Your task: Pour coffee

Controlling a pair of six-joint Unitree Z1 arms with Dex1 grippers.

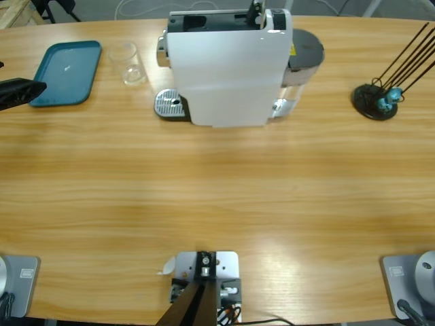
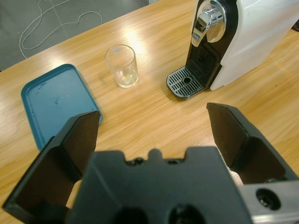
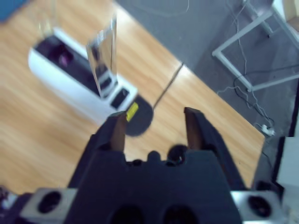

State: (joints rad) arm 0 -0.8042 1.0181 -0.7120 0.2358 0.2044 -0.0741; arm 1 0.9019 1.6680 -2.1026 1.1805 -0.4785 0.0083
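Left gripper point(image 2: 152, 126): we see its jaws spread wide with nothing between them, hanging above the table's point(image 1: 217, 197) left end; in the high view only a black tip shows at the left edge point(image 1: 20, 92).
Right gripper point(image 3: 154, 126): jaws parted and empty, held high over the table, looking down on the machine from behind.
Tray point(image 2: 58, 103): a teal tray, bare, nearest the left gripper, by the table's far left corner.
Glass point(image 2: 122, 66): a clear tumbler standing upright just beside the tray, between it and the machine, touching neither.
Coffee point(image 2: 124, 78): we make out none in the glass.
Coffee machine point(image 1: 228, 64): white capsule machine at the far edge, middle; chrome spout point(image 2: 208, 21) over a drip grille point(image 2: 185, 83) with nothing on it.
Capsule stand point(image 1: 376, 100): black wire rack near the far right corner, well apart from the rest.
In the way: we see nothing between the left gripper and the glass.
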